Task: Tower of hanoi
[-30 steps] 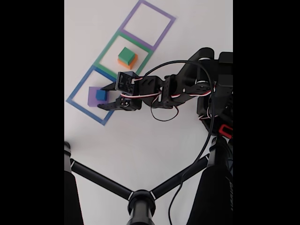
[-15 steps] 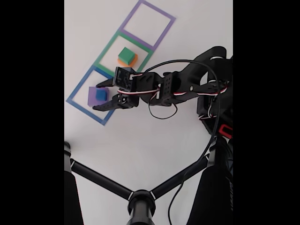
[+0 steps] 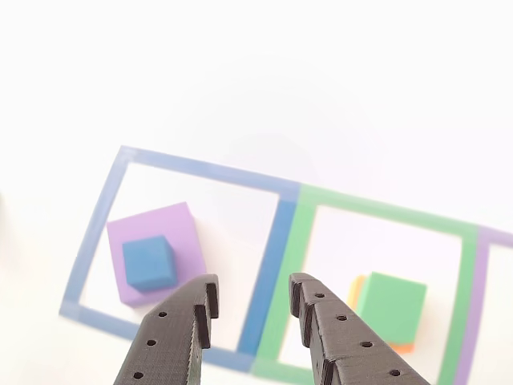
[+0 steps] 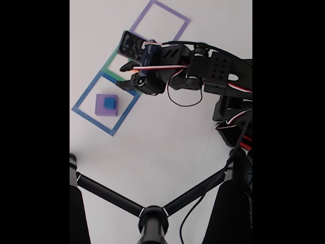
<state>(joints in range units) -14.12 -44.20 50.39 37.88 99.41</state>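
Observation:
The blue cube (image 3: 148, 262) sits on the purple slab (image 3: 172, 228) inside the blue square outline (image 3: 96, 233). In the fixed view the same blue cube (image 4: 108, 103) and purple slab (image 4: 100, 109) stand left of and below my gripper. A green block (image 3: 390, 306) rests on an orange block (image 3: 356, 292) inside the green outline (image 3: 385, 212); the arm hides that pair in the fixed view. My gripper (image 3: 253, 293) is open, raised, with nothing between its fingers. In the fixed view my gripper (image 4: 123, 76) hovers over the border between the blue and green outlines.
An empty purple outline (image 4: 160, 23) lies at the top of the row. Black tripod legs (image 4: 142, 211) cross the bottom of the fixed view. The arm's base and cables (image 4: 236, 117) stand at the right.
The gripper has lifted away from the blue cube and swung up toward the green outline. It stayed open. The blue cube stays on the purple slab.

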